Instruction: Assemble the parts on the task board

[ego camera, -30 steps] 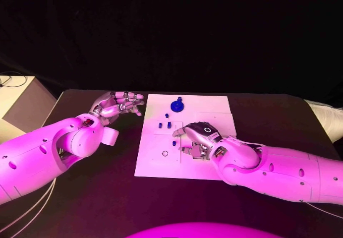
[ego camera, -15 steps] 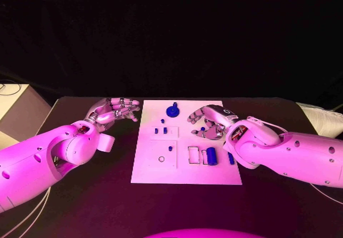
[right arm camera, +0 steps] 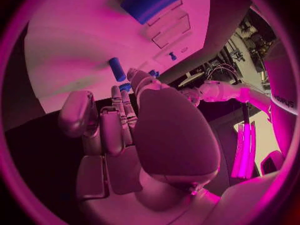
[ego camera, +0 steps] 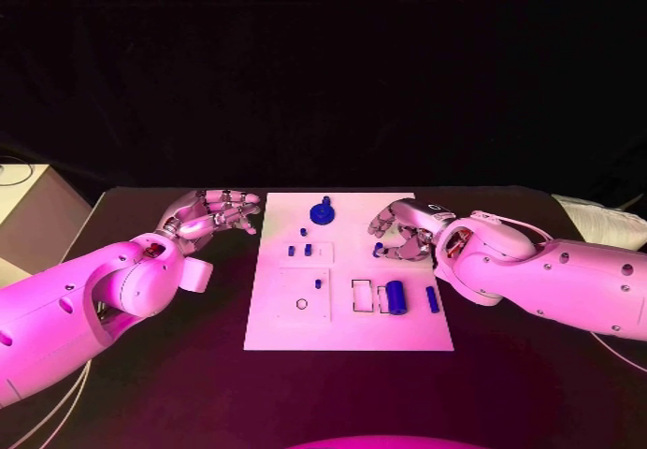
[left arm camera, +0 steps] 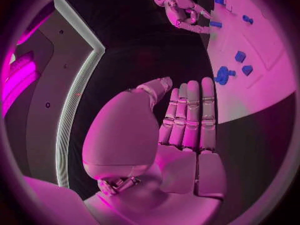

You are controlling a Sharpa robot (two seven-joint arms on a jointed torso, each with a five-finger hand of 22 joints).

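The white task board [ego camera: 277, 327] lies in the middle of the table. On it are a blue knob [ego camera: 323, 210] at the far edge, two small pegs [ego camera: 299, 250], one peg [ego camera: 318, 282] in the middle, and a cylinder [ego camera: 396, 296] and a bar [ego camera: 432, 298] near the slots. My right hand [ego camera: 405, 228] hovers over the board's far right part, fingers bent down above a short blue piece [ego camera: 379, 250]. That piece [right arm camera: 117, 68] lies just beyond the fingertips of the right hand [right arm camera: 125, 120], untouched. My left hand [ego camera: 213, 211] stays off the board's far left corner, fingers partly curled and empty [left arm camera: 181, 130].
A pale box [ego camera: 27, 210] stands past the table's left edge and a white object [ego camera: 600, 223] at its right edge. Dark table surface [ego camera: 202, 374] lies on both sides of the board.
The right hand has left the middle of the board beside the single peg and moved to the far right part. The left hand has hardly moved. The camera shifted.
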